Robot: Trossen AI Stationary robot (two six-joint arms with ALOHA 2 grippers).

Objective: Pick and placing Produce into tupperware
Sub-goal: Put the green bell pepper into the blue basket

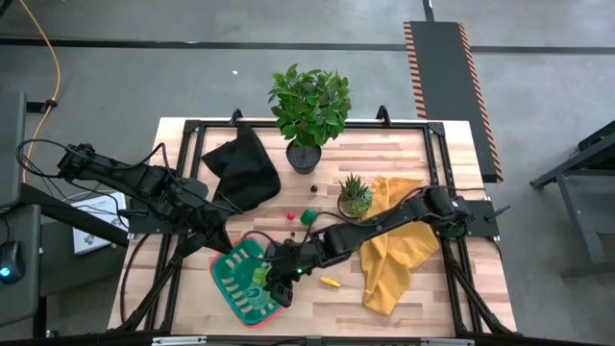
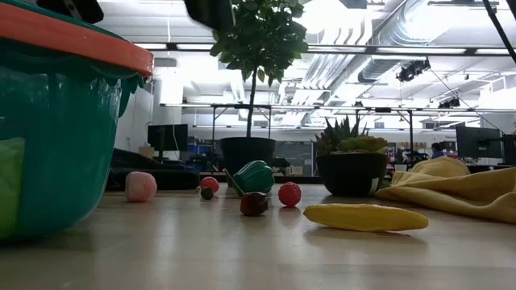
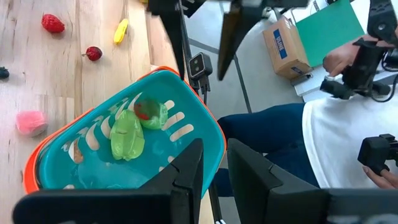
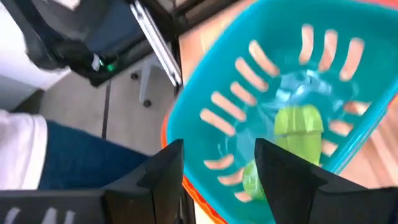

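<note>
The green tupperware (image 1: 233, 288) with its red rim stands near the table's front edge. Two green pieces of produce (image 3: 127, 134) lie inside it. My left gripper (image 1: 225, 246) is nearly shut in the air above its far left part. Above the tupperware's right part, my right gripper (image 4: 217, 180) hangs open with nothing between its fingers. More produce lies on the wood to the right and beyond: a yellow piece (image 1: 330, 282), a pink one (image 2: 140, 186), a green pepper (image 2: 254, 176), a dark red piece (image 2: 254, 204) and a red one (image 2: 289, 194). My left gripper holds nothing. Both fingers stand in the air above the tupperware. The fingers come slanting down from the table's left. In the low view the rim (image 2: 97, 44) looks tilted.
A leafy potted plant (image 1: 309, 106) and a black cloth (image 1: 242, 168) stand at the back. A small spiky plant (image 1: 355, 195) and a yellow cloth (image 1: 399, 245) lie under my right arm. A seated person (image 3: 323, 143) shows beyond the table's near edge.
</note>
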